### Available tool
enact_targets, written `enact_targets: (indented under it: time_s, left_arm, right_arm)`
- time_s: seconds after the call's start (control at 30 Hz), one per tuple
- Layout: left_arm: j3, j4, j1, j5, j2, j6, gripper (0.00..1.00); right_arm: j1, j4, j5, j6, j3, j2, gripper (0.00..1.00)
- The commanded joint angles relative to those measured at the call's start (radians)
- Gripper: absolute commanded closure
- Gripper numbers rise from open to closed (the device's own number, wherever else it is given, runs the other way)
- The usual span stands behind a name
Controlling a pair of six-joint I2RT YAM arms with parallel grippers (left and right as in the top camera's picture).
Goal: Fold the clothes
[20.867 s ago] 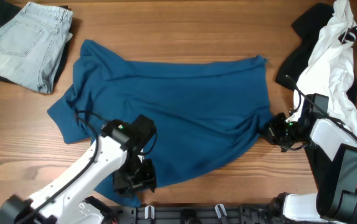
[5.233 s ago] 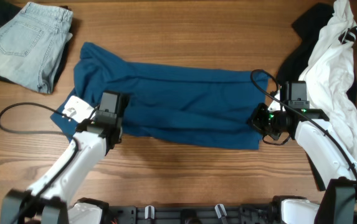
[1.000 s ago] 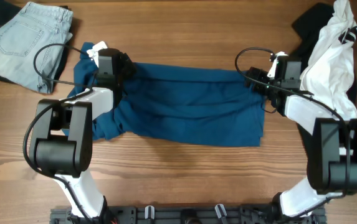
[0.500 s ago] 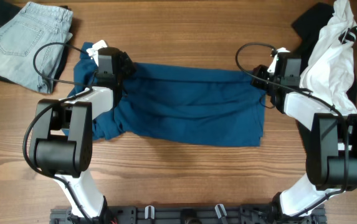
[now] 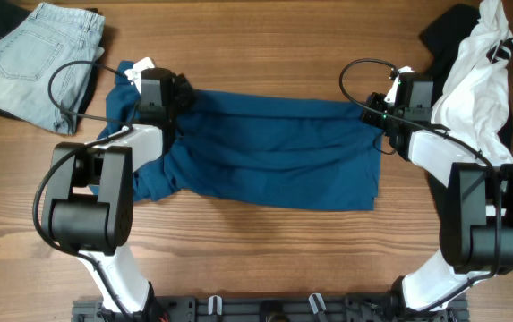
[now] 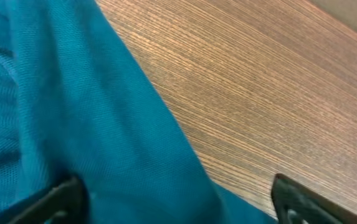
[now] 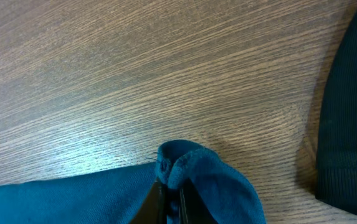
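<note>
The shirt seems folded into a long band, with more folds left to do — the right gripper pinches its far-right corner, and the left gripper gapes wide over its far-left corner.

Robot-manipulation laboratory arranged for garment handling. A wood-grain bench carries a spread teal shirt, folded pale denim jeans at the far left corner and a white garment on black cloth at the far right. A left arm and a right arm, white and black, rise from a black mounting rail at the near edge, trailing a looped cable.
</note>
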Motion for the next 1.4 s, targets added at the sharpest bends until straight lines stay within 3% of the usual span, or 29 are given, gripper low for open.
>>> enact_targets:
  time_s: [0.0,0.33,0.43,0.5,0.6,0.67,0.87,1.37]
  left_arm:
    - [0.018,-0.003,0.010,0.008,0.018,0.013,0.01]
    - [0.018,-0.018,0.031,0.111,0.094,0.012,0.01]
    - [0.018,-0.019,0.031,0.145,0.118,0.012,0.35]
    - [0.019,-0.019,0.031,0.164,0.129,0.011,0.52]
    - [0.020,-0.019,0.031,0.181,0.136,-0.012,0.66]
    - [0.020,-0.015,0.031,0.183,0.135,-0.042,0.96]
    - [0.021,0.056,0.027,0.219,0.132,-0.101,0.96]
    - [0.039,0.007,0.040,0.191,0.106,-0.101,0.96]
  right_arm:
    - [0.002,-0.012,-0.011,-0.002,0.014,0.020,0.96]
    - [0.002,-0.017,-0.012,-0.006,0.014,0.020,0.96]
    - [0.002,-0.018,-0.012,-0.006,0.014,0.020,0.96]
    - [0.002,-0.020,-0.012,-0.006,0.014,0.020,0.96]
    - [0.002,-0.023,-0.012,-0.006,0.014,0.020,0.96]
    - [0.002,-0.024,-0.013,-0.006,0.014,0.020,0.96]
    - [0.002,-0.027,-0.013,-0.007,0.014,0.020,0.96]
    - [0.001,-0.026,-0.012,-0.029,0.014,0.020,0.96]
